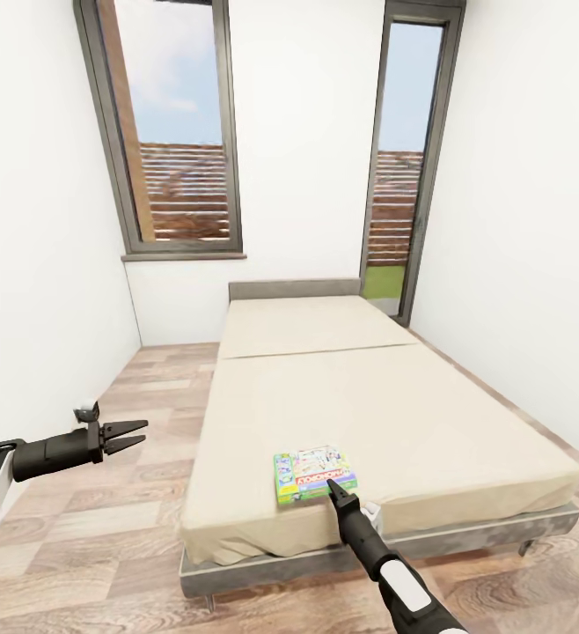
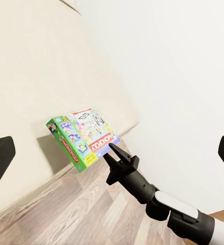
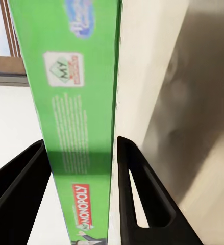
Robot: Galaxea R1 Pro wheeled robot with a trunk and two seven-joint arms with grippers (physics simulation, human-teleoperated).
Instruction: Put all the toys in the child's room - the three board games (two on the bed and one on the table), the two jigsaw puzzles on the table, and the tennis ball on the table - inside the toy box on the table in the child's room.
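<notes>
Near the foot edge of the bed (image 1: 386, 414), plain beige mattress on a grey frame: one flat board game (image 1: 314, 475), white-green printed carton. Your right gripper (image 1: 333, 487) has its jaws closed on the carton's green edge. Your left gripper (image 1: 131, 435) hangs over wood-grain floor (image 1: 105, 519), jaws spread, empty.

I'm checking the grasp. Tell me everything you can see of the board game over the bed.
The board game is a flat printed box with a white-and-green face, green edges and a red Monopoly logo. It is held up just above the foot edge of the beige bed. The right pincer straddles its near green edge, one finger on each side.
</notes>
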